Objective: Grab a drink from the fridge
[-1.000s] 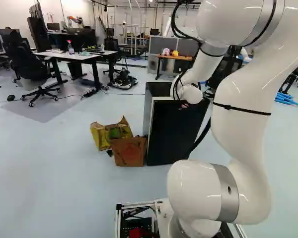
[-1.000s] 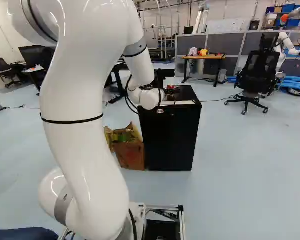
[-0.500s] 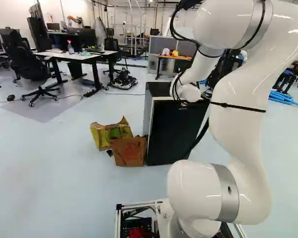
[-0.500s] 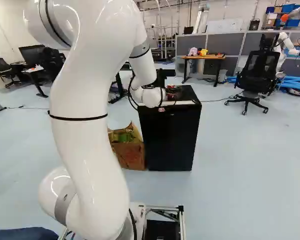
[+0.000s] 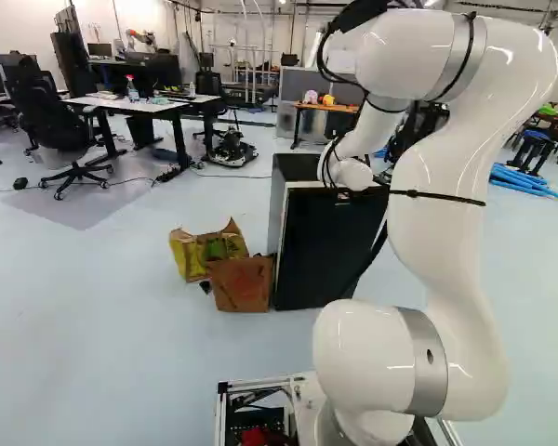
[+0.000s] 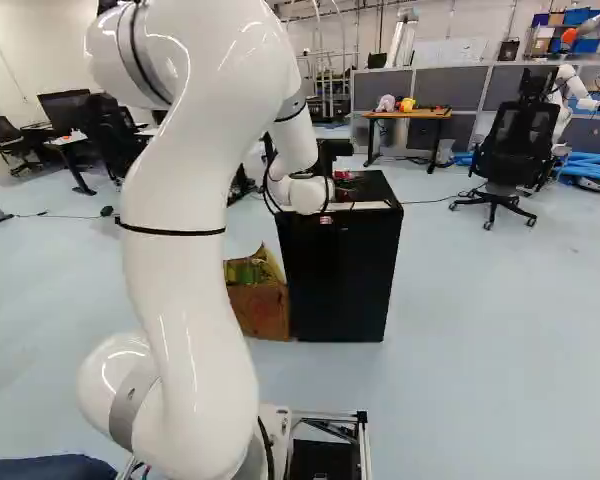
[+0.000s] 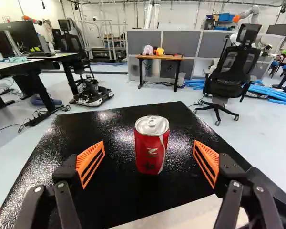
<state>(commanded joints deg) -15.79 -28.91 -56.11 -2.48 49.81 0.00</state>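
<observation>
left base view shows me the big white arm [image 5: 446, 186] bent over toward the black fridge [image 6: 340, 280], whose door looks shut; were the arm to dip too far, i reckon the gripper would scrape the fridge's flat top. farther off there's a white desk [image 5: 158, 107] and, over in the right base view, a black swivel chair [image 6: 520, 140], both too distant to bother the reach. closer in, a cardboard box [image 5: 242, 286] and a yellow bag [image 5: 188, 258] sit on the floor by the fridge; they're low, out of the gripper's way, but the base could clip them if it drove in on that side. black cables [image 5: 358, 13] loop off the arm, and a hard twist of the wrist might snag them. as for the gripper [image 7: 149, 142], its fingers are spread wide, orange pads facing each other with a gap on both sides of the red can [image 7: 151, 155]. that can stands upright on the fridge, between the pads and touching neither. if it isn't centred as they close, one pad would get there first and could shove or topple it; too hard a squeeze might dent it.
</observation>
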